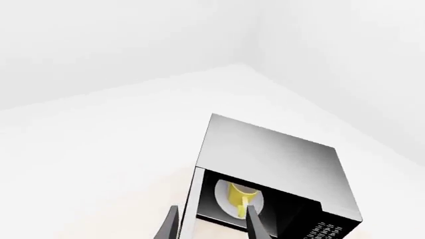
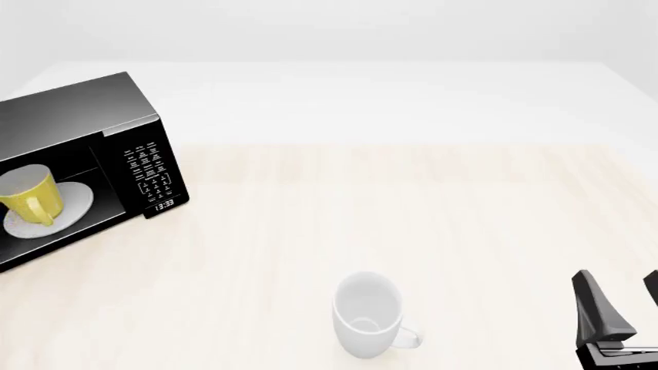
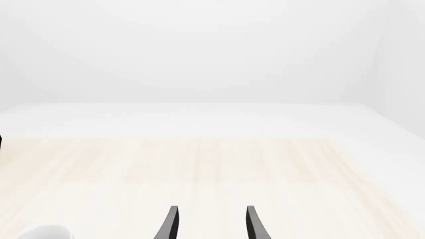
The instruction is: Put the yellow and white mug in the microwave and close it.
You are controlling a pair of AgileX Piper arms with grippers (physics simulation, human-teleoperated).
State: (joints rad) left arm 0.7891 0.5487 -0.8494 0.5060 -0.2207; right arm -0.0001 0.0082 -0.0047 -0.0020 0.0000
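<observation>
Sitting upright on the turntable plate (image 2: 46, 212) inside the microwave (image 2: 92, 131): the yellow and white mug (image 2: 29, 195), handle facing out toward the opening. Judging placement as done, closing as not yet done. Door not showing in the front view; in the left wrist view a pale vertical edge (image 1: 191, 204) beside the cavity, possibly the open door seen edge-on, not confirmable.

Hovering above and in front of the microwave: the left gripper (image 1: 211, 226), fingers (image 1: 258, 226) spread apart and holding nothing, mug visible between them in the cavity. Reading this as a pose clear of the mug, leaving room to reach the door. Left gripper not appearing in the front view.

Waiting well away from the microwave, at the near right of the tabletop (image 2: 411, 216): the right gripper (image 2: 622, 308), fingers (image 3: 170, 224) apart and empty. Judging it parked so as not to obstruct the left arm.

Standing upright on the tabletop, well apart from the microwave: a white mug (image 2: 367, 314), opening facing up, not part of the task.

Remaining: swinging the door shut.
</observation>
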